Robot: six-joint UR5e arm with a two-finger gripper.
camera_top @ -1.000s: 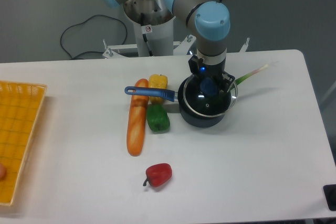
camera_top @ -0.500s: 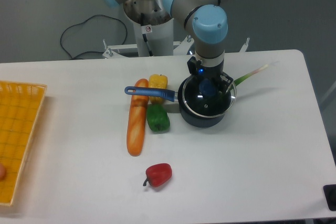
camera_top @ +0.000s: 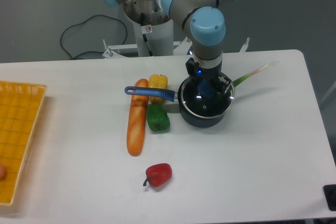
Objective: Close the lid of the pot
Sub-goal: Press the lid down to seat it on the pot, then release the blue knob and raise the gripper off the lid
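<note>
Camera view, fixed, looking down the table [camera_top: 273, 171] toward the arm's base. Nearest me lies a red pepper [camera_top: 158, 174], alone on the white top. At the left edge sits a yellow basket [camera_top: 18, 129]. Farther in, an orange baguette-shaped loaf [camera_top: 137, 124] lies lengthwise toward the camera, with a green pepper [camera_top: 157, 118] just beside it and a yellow pepper [camera_top: 158, 82] behind.

The pot [camera_top: 202, 118] stands right of the green pepper, its long blue handle pointing left across the loaf's upper end. That handle axis runs roughly across the picture, well away from where I am working, so it should not get in the way. The pot lid [camera_top: 206, 98] sits over the pot's mouth, its metal rim close to lined up with the pot's rim; on the right it seems to ride a touch high or offset, though I cannot say for certain it is tilted.

The gripper [camera_top: 206, 87] hangs straight above the pot's centre, fingers down around the blue knob. I judge it clamped on the knob, the lid nearly seated. What remains, I think, is a short descent and a release. From under the lid a green leek stalk [camera_top: 251, 75] points away to the right.
</note>
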